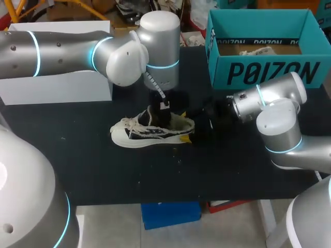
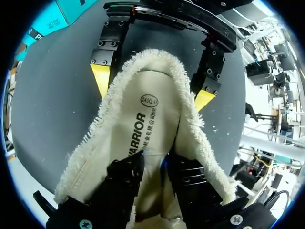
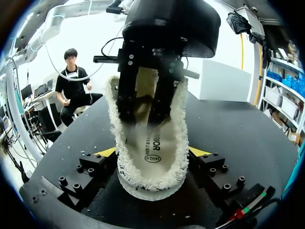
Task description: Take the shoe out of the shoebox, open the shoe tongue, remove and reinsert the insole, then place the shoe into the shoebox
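The shoe [image 1: 152, 132] sits on the table [image 1: 232, 165], left of and nearer than the shoebox [image 1: 269, 72]. Our right gripper [image 3: 152, 151] clamps its heel from both sides. Our left gripper [image 2: 164, 167] dips inside onto the insole [image 2: 147, 124]; whether it grips we cannot tell. The insole looks light and floppy, best pinched at its heel edge.

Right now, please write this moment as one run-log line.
shoe: on table, outside shoebox | left gripper: down inside shoe, at insole | right gripper: shut on heel
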Robot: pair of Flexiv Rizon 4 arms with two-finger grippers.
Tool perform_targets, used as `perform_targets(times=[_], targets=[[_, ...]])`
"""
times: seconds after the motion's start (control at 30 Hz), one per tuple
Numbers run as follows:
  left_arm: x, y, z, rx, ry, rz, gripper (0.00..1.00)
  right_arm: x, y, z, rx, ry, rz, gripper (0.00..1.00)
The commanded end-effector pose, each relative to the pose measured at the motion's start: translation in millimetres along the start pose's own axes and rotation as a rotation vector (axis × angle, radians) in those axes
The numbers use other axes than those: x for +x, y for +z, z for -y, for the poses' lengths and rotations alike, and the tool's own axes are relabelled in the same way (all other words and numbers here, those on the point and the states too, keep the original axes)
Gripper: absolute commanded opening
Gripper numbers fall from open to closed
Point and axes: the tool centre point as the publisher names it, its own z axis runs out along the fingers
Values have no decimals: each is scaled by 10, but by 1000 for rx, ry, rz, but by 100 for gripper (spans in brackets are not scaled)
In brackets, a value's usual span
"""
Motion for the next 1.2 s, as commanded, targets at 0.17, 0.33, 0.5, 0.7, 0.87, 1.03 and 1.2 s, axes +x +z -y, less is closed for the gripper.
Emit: perform_targets(times=[0.17, 0.33, 0.5, 0.7, 0.87, 1.03, 1.2], targets=[[-16, 475, -91, -17, -9, 99, 35, -11, 40, 46, 1, 2, 0, 0], [-41, 547, -132, -17, -39, 194, 36, -11, 40, 46, 1, 2, 0, 0], [-107, 594, -148, 1, -67, 348, 38, -11, 40, 46, 1, 2, 0, 0], [-176, 654, -119, 36, -54, 482, 33, -11, 40, 46, 1, 2, 0, 0], [-295, 671, -90, 71, -47, 573, 32, -11, 40, 46, 1, 2, 0, 0], [-456, 629, -68, 118, -53, 672, 36, -11, 40, 46, 1, 2, 0, 0], [-597, 594, -45, 179, -59, 723, 34, -11, 40, 46, 1, 2, 0, 0]])
